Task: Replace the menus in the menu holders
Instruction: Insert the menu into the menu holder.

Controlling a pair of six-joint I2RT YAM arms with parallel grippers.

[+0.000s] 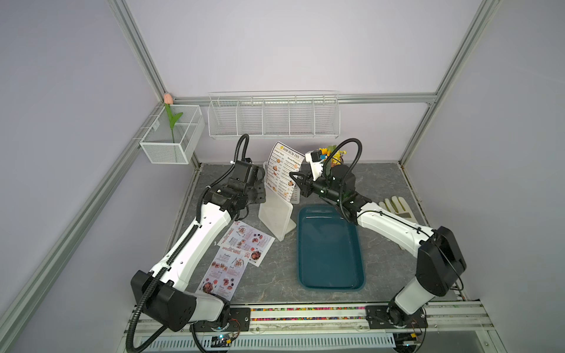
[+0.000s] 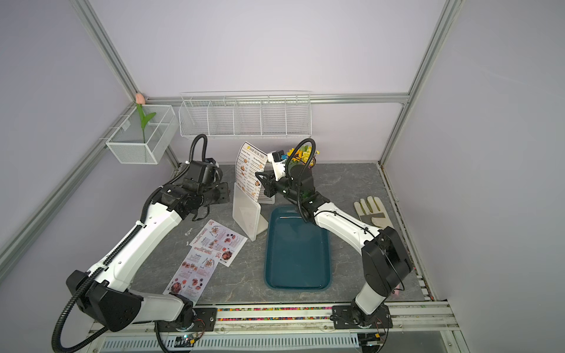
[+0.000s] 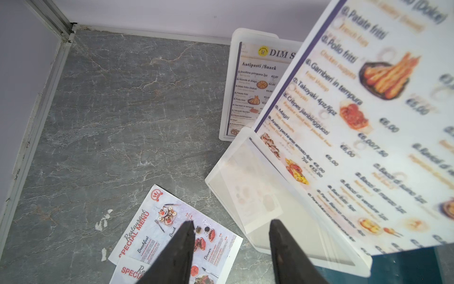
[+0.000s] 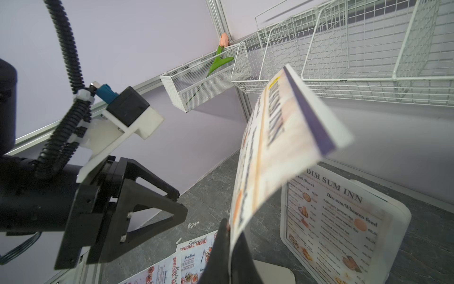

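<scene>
My right gripper (image 4: 228, 228) (image 1: 293, 178) is shut on the side edge of a white "DIM SUM INN" menu (image 1: 282, 171) (image 4: 277, 147), which it holds upright and tilted above the near menu holder (image 1: 276, 218) (image 3: 258, 196). The sheet's lower corner shows through that holder's front panel. A second menu holder (image 3: 228, 81) (image 4: 398, 221) stands behind with another DIM SUM menu inside. Two pinkish "SPECIAL MENU" sheets (image 1: 246, 241) (image 1: 224, 272) lie overlapping on the table. My left gripper (image 3: 231, 222) (image 1: 260, 191) hovers open to the left of the near holder, with nothing between its fingers.
A dark teal tray (image 1: 330, 253) lies right of the holders, under my right forearm. A work glove (image 1: 397, 206) lies at the far right and yellow flowers (image 1: 333, 152) stand at the back. White wire baskets (image 1: 273, 119) hang on the back wall.
</scene>
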